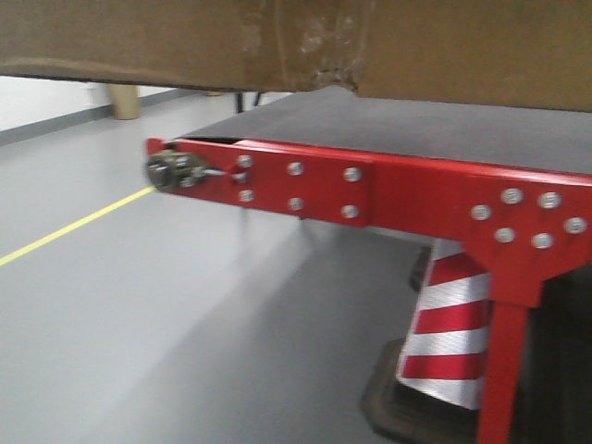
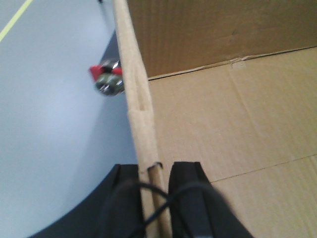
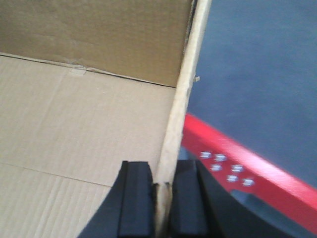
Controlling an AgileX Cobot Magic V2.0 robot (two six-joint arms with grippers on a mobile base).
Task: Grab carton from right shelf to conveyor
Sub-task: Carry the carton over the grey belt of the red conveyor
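A glossy grey floor [image 1: 185, 324] fills the lower left, crossed by a yellow line [image 1: 74, 227]. A white wall [image 1: 37, 102] runs along the upper left. At lower right stands a red-and-white striped traffic cone [image 1: 449, 333] on a black base [image 1: 388, 407].

Brown open carton [image 1: 185, 37] raised, beside red-framed, dark-belted conveyor [image 1: 305, 185].

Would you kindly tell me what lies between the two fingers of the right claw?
A side wall of the carton stands edge-on between the black fingers of the right claw, as the right wrist view shows.
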